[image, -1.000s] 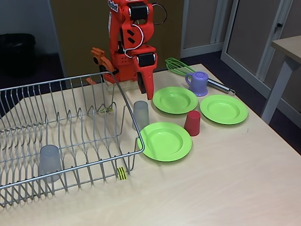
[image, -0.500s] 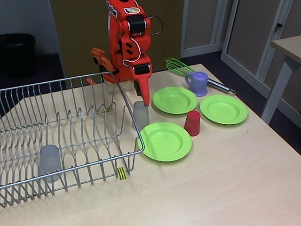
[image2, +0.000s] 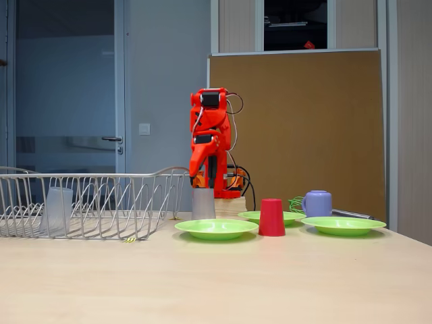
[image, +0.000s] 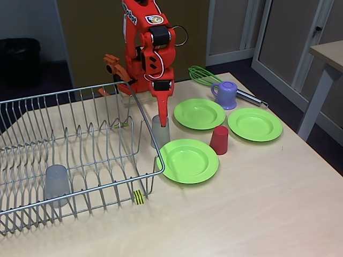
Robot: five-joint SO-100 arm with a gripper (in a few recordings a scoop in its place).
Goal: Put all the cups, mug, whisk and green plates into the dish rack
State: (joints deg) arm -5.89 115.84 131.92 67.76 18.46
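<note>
My orange gripper (image: 162,122) points straight down, its tip at the rim of a translucent grey cup (image: 160,134) standing just right of the dish rack (image: 161,167). From the side the gripper (image2: 200,179) hangs right over that cup (image2: 203,203); how its jaws stand is not clear. A second grey cup (image: 56,183) stands inside the rack. The red cup (image: 219,140) sits upside down among three green plates (image: 189,160), (image: 199,113), (image: 255,123). The purple mug (image: 227,95) and the green whisk (image: 203,75) are at the back right.
The arm's base (image: 140,80) stands at the table's back edge behind the rack's right end. A yellow-black tag (image: 139,197) lies on the table at the rack's front right corner. Bare tabletop (image: 241,214) lies in front of the plates.
The gripper has come down onto the grey cup beside the rack. Nothing else has moved.
</note>
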